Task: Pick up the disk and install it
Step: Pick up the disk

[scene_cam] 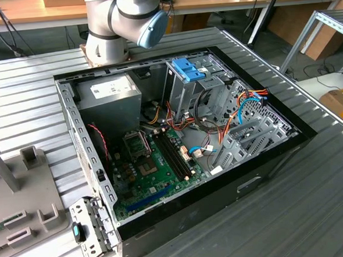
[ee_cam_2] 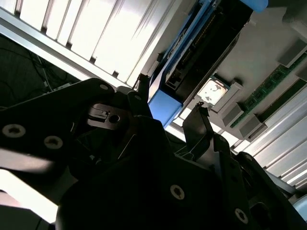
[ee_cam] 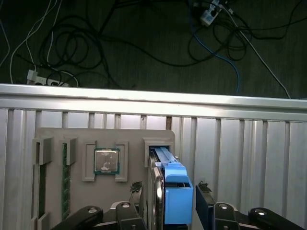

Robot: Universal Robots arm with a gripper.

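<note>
1. Table (scene_cam: 322,212): a ribbed metal surface. It carries the open computer case (scene_cam: 267,164) and, at the exterior view's left, the grey fixture (scene_cam: 24,198).
2. Computer case: it lies on its side with the cover off and the mainboard exposed. A small blue bracket (scene_cam: 188,68) sits at the top of the drive cage.
3. Arm (scene_cam: 118,18): my base stands on the table behind the case in the exterior view.
4. Grey fixture (ee_cam: 81,201): in the first wrist view it lies flat on the table, near the table's edge.
5. Disk (ee_cam: 169,194) (ee_cam_2: 196,52): it stands on edge in a slot of the fixture, with the end of its blue carrier toward my wrist.
6. Gripper (ee_cam: 169,188): my fingers are spread, one finger (ee_cam: 136,188) on each side of the disk, so the disk lies between them. In the second wrist view a bright gap separates the carrier from one finger (ee_cam_2: 201,124). On the other side I cannot tell whether there is contact.
7. Processor chip (ee_cam: 106,160): it lies flat in a square pocket just beside the disk's slot.
8. Memory module (ee_cam: 64,177): it stands on edge in a narrow slot, on the far side of the chip from the disk.
</note>
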